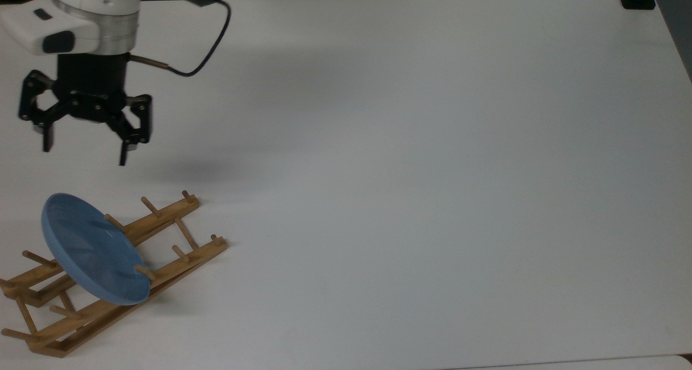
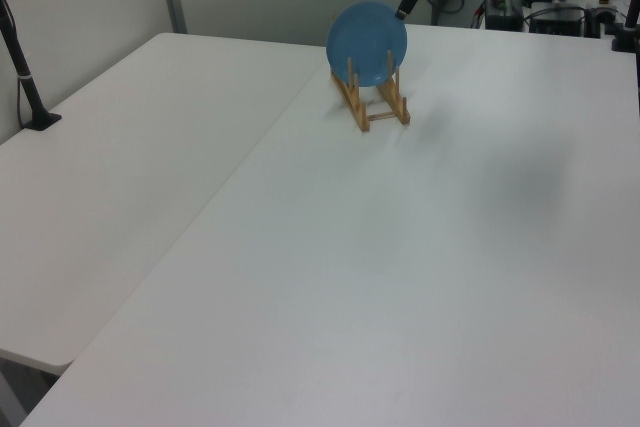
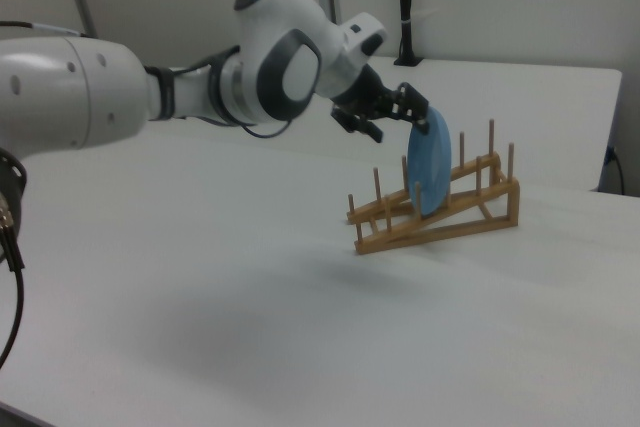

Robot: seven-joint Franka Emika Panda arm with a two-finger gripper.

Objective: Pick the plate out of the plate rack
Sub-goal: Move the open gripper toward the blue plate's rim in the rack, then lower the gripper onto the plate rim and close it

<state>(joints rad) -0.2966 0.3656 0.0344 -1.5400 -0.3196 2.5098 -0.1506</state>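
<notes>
Above the bench (image 1: pixel 411 143), toward the top view's left, the claw (image 1: pixel 84 151) hangs with its two fingers spread wide and nothing between them; it is near the plate (image 1: pixel 92 249) but apart from it. In the right view the claw (image 3: pixel 388 117) sits just beside the plate's upper rim, on the right view's left, not touching as far as can be told. Plate stands on edge, tilted, slotted between pegs of the plate rack (image 1: pixel 162 218); pegs on either rail keep it from rolling or falling flat, which leaves the top rim exposed for a pinch. Rack lies at the top view's lower left, rails slanting toward the corner. Judgement: approach step, grasp not yet made; fingers likely need to straddle the rim before closing. No brand, label or writing can be read on plate, rack or arm (image 3: pixel 150 87).
</notes>
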